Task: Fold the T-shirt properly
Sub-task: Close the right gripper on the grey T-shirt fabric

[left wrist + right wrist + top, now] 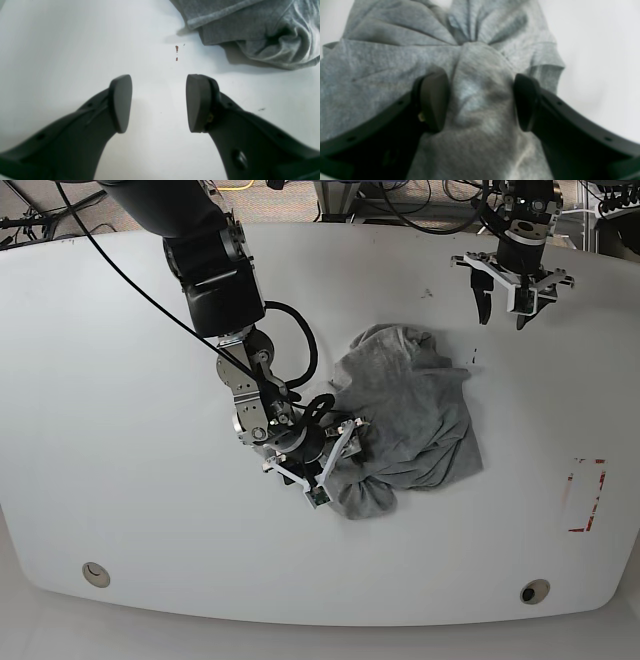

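A white table (120,510) with rounded corners fills the base view; two round holes sit near its front edge (96,574); a red rectangle outline (585,495) marks its right side; cables (400,200) and patterned carpet lie beyond the far edge.

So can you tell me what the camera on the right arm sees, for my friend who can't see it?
A crumpled grey T-shirt fills most of the picture, and the right gripper has its two dark fingers on either side of a raised fold. White table shows on the right.
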### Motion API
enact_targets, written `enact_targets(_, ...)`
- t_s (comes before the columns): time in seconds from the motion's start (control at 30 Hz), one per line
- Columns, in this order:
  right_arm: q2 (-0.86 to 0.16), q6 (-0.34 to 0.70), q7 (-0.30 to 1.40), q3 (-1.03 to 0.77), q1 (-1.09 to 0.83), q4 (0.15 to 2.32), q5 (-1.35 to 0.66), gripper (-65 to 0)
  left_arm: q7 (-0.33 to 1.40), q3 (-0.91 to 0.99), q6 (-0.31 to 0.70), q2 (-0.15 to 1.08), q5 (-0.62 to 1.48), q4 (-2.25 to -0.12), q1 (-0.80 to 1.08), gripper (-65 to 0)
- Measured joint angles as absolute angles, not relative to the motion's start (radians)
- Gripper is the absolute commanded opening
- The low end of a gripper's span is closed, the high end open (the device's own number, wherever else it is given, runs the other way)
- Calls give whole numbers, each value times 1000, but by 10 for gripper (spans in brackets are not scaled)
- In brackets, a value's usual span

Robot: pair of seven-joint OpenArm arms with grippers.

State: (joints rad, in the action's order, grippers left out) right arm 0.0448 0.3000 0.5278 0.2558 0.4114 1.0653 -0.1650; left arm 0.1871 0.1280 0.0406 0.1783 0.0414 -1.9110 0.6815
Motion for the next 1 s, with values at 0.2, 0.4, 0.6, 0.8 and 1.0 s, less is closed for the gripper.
enact_targets(0.2, 45, 300, 529, 255, 395, 1118, -165, -482, 187, 128, 41, 178, 41, -1911, 682, -338)
enact_targets(0.4, 44, 299, 527, 255, 359, 1203, -162, -625, 187, 128, 41, 178, 41, -1911, 682, -338)
enact_targets(0.6, 43, 300, 529, 255, 326, 1217, -162, -650, 187, 128, 41, 178, 41, -1911, 682, -338)
enact_targets(0.8, 36, 300, 528, 255, 294, 1222, -162, -596, 187, 128, 41, 178, 41, -1911, 685, -338)
enact_targets(1.0, 36, 300, 529, 255, 292, 1248, -162, -363, 187, 128, 41, 179, 41, -1911, 690, -338)
